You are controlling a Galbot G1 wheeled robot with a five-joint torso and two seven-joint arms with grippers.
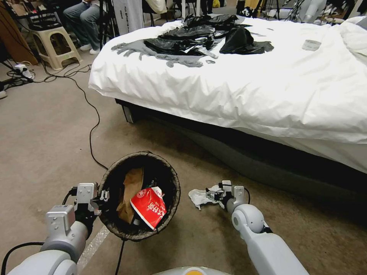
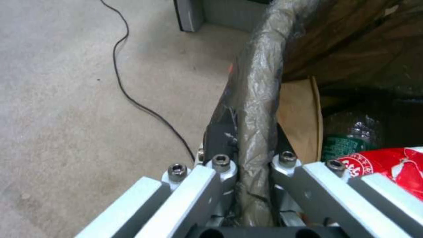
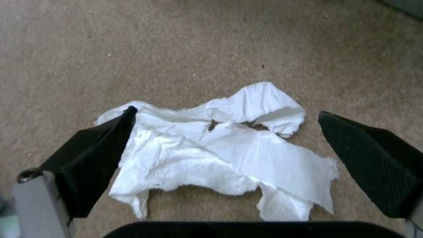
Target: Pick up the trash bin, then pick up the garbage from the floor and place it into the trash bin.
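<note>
Standing beside the bed [image 1: 237,88], the trash bin [image 1: 111,183] hangs off the floor, rim clenched in the left end effector [image 2: 253,145]; the right end effector [image 3: 224,132] straddles the white tissue [image 3: 220,152], fingers spread.

matt beige carpet floor [image 3: 132,49], crumpled white paper tissue [image 3: 211,155], glossy crinkled dark plastic bin liner [image 2: 260,99], textured black rubber finger pads [image 3: 374,158], brushed grey metal gripper links [image 2: 198,191]

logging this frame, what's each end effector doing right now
Left end effector: shut on the trash bin rim.
Right end effector: open, straddling the white tissue on the floor.
</note>
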